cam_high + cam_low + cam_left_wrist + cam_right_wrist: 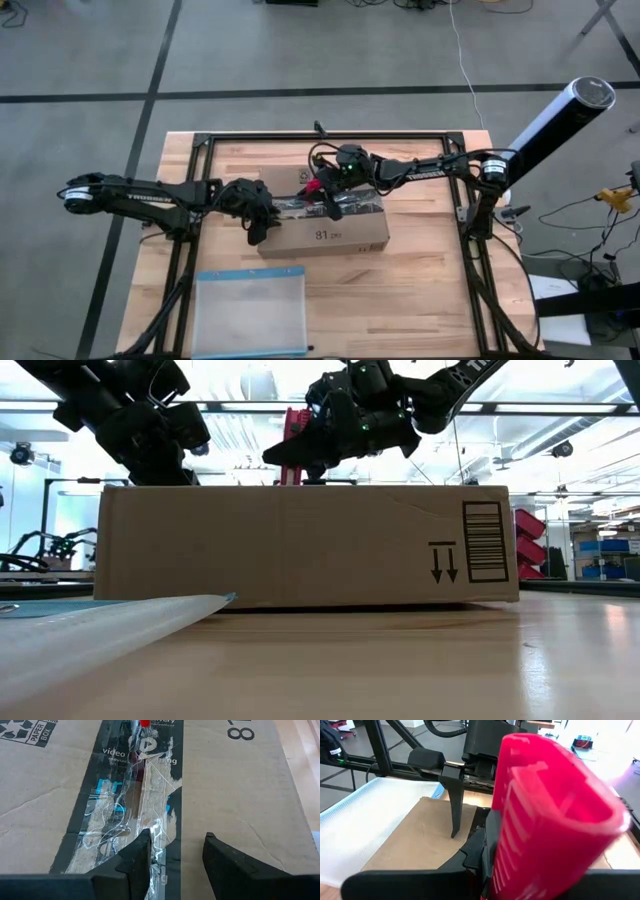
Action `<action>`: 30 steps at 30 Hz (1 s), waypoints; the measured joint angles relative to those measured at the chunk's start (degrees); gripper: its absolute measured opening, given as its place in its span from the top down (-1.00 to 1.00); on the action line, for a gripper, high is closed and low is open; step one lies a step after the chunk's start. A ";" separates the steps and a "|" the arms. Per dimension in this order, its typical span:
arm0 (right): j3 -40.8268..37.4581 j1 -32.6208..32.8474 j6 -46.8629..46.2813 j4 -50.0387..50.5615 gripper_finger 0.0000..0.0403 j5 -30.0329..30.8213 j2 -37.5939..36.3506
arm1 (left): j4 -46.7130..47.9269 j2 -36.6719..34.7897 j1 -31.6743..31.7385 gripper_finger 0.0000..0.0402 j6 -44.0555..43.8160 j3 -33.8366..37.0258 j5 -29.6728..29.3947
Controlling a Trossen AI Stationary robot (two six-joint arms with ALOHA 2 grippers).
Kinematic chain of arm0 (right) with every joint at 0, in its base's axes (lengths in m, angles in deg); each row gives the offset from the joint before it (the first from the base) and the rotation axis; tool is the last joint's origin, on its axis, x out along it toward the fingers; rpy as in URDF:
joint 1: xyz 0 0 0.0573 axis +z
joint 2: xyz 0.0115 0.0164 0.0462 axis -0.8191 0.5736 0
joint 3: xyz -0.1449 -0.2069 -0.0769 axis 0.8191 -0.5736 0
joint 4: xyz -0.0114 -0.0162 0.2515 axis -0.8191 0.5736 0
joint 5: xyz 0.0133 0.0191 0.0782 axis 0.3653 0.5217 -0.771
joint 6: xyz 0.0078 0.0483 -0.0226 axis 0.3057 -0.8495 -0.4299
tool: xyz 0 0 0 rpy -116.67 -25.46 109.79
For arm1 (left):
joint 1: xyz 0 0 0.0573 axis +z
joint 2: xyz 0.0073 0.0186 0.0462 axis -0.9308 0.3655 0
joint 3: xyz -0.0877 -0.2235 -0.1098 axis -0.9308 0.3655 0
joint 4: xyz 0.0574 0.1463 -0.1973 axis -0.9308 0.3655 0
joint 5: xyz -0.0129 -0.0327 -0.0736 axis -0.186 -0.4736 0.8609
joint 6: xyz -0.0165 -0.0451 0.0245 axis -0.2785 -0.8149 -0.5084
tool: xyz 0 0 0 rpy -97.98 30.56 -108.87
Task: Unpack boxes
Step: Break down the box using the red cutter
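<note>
While box (pixel 330 232) lies taped shut, right pincer (pixel 322 192) grips red tool (pixel 545 815), left pincer (pixel 175 857) open.

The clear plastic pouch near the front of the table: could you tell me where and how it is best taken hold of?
Probably by its blue top edge, coming from above. The clear plastic pouch lies flat and apart from the box, so only an edge offers anything to pinch. Both claws are busy over the box: left claw open, right claw holding the red tool.
</note>
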 joint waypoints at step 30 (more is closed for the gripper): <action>-0.04 0.24 1.94 16.20 0.85 7.54 -5.47 | 0.44 0.00 0.01 0.22 -1.26 0.04 -0.17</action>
